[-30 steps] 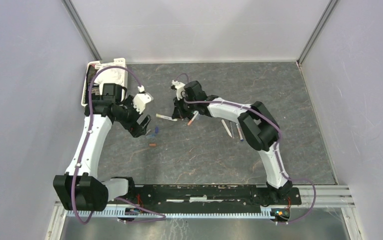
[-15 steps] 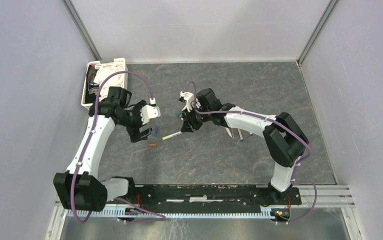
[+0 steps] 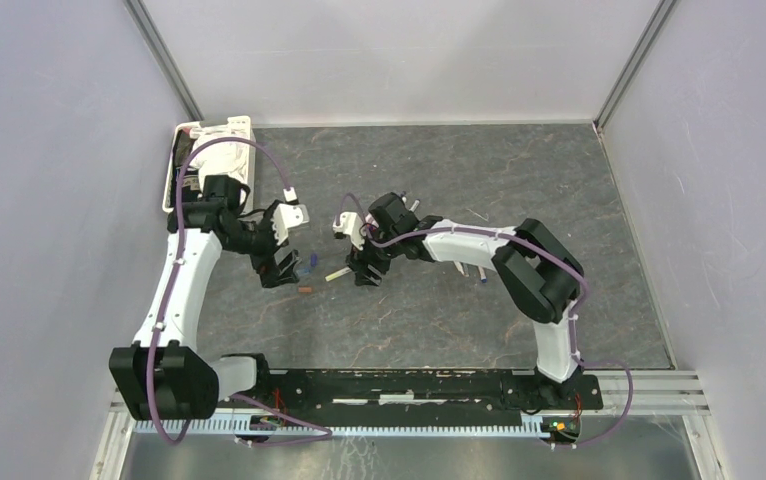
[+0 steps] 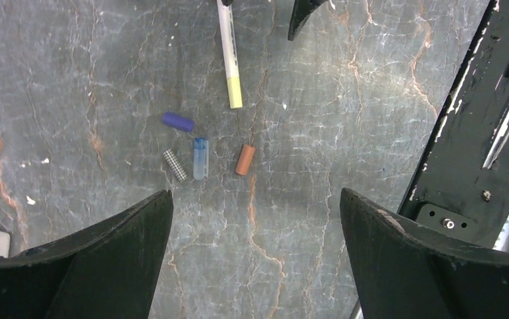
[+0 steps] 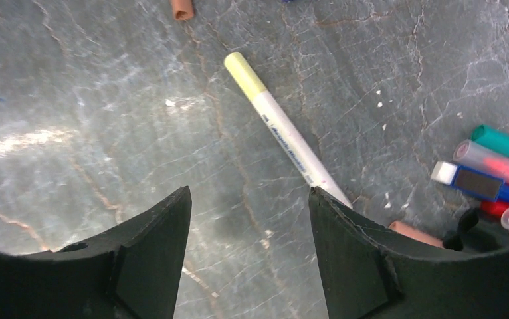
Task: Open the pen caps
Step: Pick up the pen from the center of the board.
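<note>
Pen caps [image 4: 200,158] loose on table [image 3: 439,320] left of centre, beneath wide-open left gripper [image 4: 255,199]. Just released by right gripper [image 5: 246,199], now parted and empty: yellow-ended pen [image 5: 285,129], laid down just right of caps. Likely next: same pen gripped again by right gripper.

A dark grey worktop [image 3: 579,180], veined with white and rust (much like marble), is enclosed by plain pale lilac-grey panels: a back wall [image 3: 399,50], a left wall [image 3: 49,200] and a right wall [image 3: 729,200]. Slim metal posts [image 3: 164,62] are set at its far corners. An aluminium rail [image 3: 659,392] is fixed along its near edge. Everything is lit softly and evenly.
</note>
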{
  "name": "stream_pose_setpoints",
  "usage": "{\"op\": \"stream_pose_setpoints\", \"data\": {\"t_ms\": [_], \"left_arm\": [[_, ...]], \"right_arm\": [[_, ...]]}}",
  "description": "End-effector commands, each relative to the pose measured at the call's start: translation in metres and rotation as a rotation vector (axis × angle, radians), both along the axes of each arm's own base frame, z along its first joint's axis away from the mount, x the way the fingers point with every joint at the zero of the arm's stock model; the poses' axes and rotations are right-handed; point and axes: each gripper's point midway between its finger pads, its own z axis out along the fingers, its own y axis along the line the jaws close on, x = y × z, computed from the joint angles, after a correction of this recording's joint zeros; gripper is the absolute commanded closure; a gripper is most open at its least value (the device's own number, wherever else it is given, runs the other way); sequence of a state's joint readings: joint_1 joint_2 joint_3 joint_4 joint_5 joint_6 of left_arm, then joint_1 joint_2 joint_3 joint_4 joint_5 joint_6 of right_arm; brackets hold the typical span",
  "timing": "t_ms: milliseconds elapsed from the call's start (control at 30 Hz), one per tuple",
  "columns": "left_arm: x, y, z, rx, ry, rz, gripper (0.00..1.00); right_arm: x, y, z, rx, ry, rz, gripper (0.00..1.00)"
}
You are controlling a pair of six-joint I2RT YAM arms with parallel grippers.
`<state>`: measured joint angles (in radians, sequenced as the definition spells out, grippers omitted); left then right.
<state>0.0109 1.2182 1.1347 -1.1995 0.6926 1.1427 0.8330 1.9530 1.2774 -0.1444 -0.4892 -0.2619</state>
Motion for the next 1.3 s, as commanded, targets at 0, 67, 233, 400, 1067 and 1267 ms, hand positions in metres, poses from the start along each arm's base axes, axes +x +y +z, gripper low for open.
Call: {"op": "stream_pose_setpoints", "data": {"t_ms": [0, 67, 233, 400, 1067, 1267], "left_arm": [[-0.007, -0.003, 0.014, -0.059, 0.028, 0.048, 0.0], [-0.01, -0.003, 0.016, -0.061, 0.031, 0.047, 0.0], [-0.015, -0.004, 0.02, -0.063, 0.026, 0.04, 0.0], [-0.016, -0.004, 0.021, -0.064, 0.026, 0.037, 0.0], [-0.013, 0.003, -0.018, 0.037, -0.045, -0.097, 0.04], [-0.006, -0.013, -0.021, 0.097, -0.109, -0.204, 0.05]], "right_arm": [[0.028, 0.022, 0.002, 0.03, -0.147, 0.09, 0.29], [0.031, 0.027, -0.005, 0.026, -0.149, 0.101, 0.29], [0.033, 0.036, -0.013, 0.028, -0.163, 0.121, 0.31], [0.028, 0.035, -0.022, 0.009, -0.149, 0.121, 0.41], [-0.027, 0.013, 0.035, 0.162, 0.083, 0.073, 1.0], [-0.047, -0.002, 0.078, 0.329, 0.197, 0.098, 1.0]]}}
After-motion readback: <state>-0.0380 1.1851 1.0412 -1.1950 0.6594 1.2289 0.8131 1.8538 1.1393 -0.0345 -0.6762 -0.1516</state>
